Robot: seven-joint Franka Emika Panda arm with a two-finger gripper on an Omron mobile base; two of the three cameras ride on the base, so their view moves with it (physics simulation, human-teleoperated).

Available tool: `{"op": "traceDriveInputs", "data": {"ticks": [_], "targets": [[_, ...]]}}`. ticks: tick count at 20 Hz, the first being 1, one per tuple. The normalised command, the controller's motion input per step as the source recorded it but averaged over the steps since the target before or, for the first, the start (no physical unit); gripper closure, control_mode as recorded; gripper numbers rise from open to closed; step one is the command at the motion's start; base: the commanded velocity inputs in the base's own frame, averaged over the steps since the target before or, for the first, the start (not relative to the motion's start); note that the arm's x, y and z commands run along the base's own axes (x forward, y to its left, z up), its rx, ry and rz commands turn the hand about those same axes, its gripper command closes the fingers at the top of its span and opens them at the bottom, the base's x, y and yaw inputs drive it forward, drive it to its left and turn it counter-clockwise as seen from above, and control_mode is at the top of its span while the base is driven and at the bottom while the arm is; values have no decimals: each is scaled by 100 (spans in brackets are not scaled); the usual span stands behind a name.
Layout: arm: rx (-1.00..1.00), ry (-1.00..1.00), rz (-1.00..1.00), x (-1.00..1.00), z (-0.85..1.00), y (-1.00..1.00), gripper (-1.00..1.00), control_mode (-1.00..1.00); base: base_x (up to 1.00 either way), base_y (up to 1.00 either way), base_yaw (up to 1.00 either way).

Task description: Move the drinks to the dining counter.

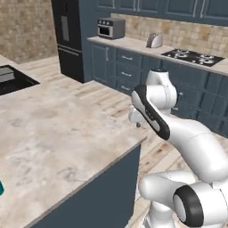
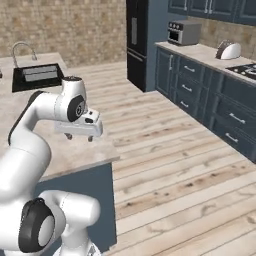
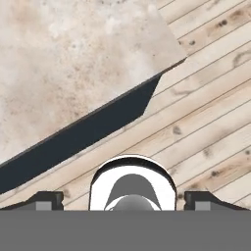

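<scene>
The dining counter (image 1: 58,133) is the broad beige marble top at the left, with its black sink (image 2: 37,77) and chrome faucet (image 2: 22,50) at the far end. My gripper (image 2: 80,137) hangs over the floor just short of the counter's near right corner, pointing down, open with nothing between its fingers. In the hand view the gripper (image 3: 125,198) looks down on the counter corner (image 3: 166,54) and the wood floor beside it. A teal sliver (image 1: 1,188) shows at the left edge, on the counter; too little of it is in frame to tell what it is.
Wood floor (image 2: 175,165) runs between the island and the far wall counter (image 1: 133,44), which carries a stove (image 1: 193,57), a toaster (image 1: 154,41) and a small oven (image 1: 111,28). A black fridge (image 1: 69,35) stands at its left end.
</scene>
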Motion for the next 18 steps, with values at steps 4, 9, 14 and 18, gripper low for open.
{"op": "traceDriveInputs", "data": {"ticks": [4,9,14,18], "targets": [[0,0,0,0,0,0,-100,100,58,-94,-42],[0,0,0,0,0,0,-100,100,84,-80,-46],[0,0,0,0,0,0,-100,100,78,-38,-59],[0,0,0,0,0,0,-100,100,73,-20,-62]]}}
